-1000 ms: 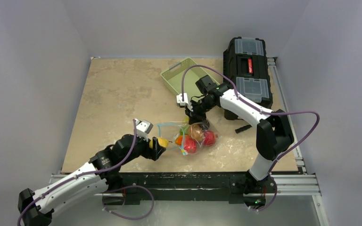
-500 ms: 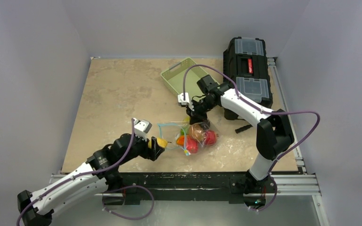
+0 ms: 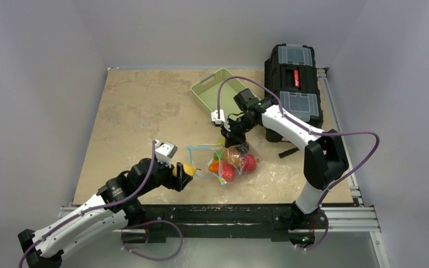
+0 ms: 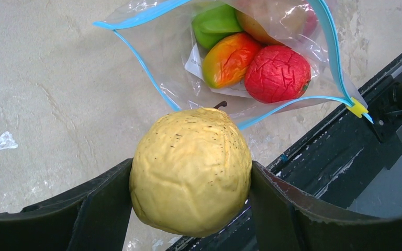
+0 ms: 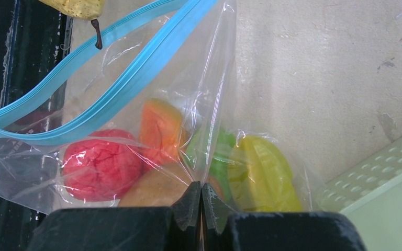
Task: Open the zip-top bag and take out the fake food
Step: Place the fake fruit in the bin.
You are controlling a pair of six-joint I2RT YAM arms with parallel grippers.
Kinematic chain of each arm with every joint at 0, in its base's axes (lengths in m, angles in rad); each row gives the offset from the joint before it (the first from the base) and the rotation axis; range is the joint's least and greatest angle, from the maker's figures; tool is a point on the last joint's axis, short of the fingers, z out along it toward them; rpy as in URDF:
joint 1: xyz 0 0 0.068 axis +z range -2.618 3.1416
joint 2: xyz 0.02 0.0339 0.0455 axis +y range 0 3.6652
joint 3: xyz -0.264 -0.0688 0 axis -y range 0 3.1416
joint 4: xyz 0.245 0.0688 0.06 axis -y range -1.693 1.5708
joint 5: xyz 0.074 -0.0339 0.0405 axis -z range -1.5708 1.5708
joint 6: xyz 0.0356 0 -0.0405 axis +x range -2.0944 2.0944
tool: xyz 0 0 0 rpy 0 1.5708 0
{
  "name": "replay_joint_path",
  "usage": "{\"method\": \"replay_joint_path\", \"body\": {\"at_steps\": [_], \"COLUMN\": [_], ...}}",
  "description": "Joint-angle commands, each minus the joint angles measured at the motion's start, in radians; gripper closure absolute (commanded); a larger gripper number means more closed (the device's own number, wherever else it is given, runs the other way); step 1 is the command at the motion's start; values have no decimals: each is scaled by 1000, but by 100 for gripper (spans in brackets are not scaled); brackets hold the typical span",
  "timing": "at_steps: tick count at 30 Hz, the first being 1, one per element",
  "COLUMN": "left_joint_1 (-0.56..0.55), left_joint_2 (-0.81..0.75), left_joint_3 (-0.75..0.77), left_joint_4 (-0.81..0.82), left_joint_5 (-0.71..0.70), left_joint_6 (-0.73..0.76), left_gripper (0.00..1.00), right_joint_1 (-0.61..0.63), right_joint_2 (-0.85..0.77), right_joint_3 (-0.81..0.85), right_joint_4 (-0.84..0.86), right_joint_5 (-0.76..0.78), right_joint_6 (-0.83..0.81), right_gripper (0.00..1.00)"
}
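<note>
Overhead, the bag (image 3: pixel 201 156) lies on the table (image 3: pixel 139 111) near its front edge, between the two arms, with its mouth gaping toward the left gripper (image 3: pixel 182 175). That gripper has its fingers spread wide around a yellow pear (image 3: pixel 190 167), held just outside the mouth. The right gripper (image 3: pixel 227 138) comes down on the middle of the bag, where the rest of the fake food (image 3: pixel 233 162) is bunched. A pale green basket (image 3: pixel 215 89) and a black toolbox (image 3: pixel 293 78) sit further back.

From the left wrist, the pear fills the gap between two black fingers (image 4: pixel 102 206) and touches both. Its skin is wrinkled, matt and speckled, with a short brown stem. Beyond it the blue zip strip (image 4: pixel 141 57) curves open around a red wrinkled fruit (image 4: pixel 277 73), an orange-and-green piece (image 4: pixel 230 58) and a green piece (image 4: pixel 217 23).

From the right wrist, the fingers are pressed together on a fold of the clear film, which tents up to them.

The film looks thin, limp, slippery and nearly weightless, so it will likely drag along with anything pulled out of it. A pinch midway along the bag, as here, or on the stiffer zip strip should anchor it best. The fruits seem light, hard and rounded, liable to roll, so a grip across the widest part suits them.
</note>
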Motion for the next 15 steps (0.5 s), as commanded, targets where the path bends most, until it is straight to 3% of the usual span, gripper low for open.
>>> {"method": "replay_joint_path", "body": {"at_steps": [1,15], "left_joint_1": [5,5], "left_joint_2": [-13,-18], "left_joint_3": [58,129], "left_joint_4": [-26,-136], "left_joint_5": [2,-22], "left_joint_6": [-13,-42], "left_gripper": [100,100], "right_joint_1": [-10,-10], "right_joint_2": [10,15], "right_joint_3": [9,12], "right_joint_4": [-11,-16], "right_joint_5": [-16,-17], "right_joint_6": [-19,-21], "right_gripper": [100,100]}}
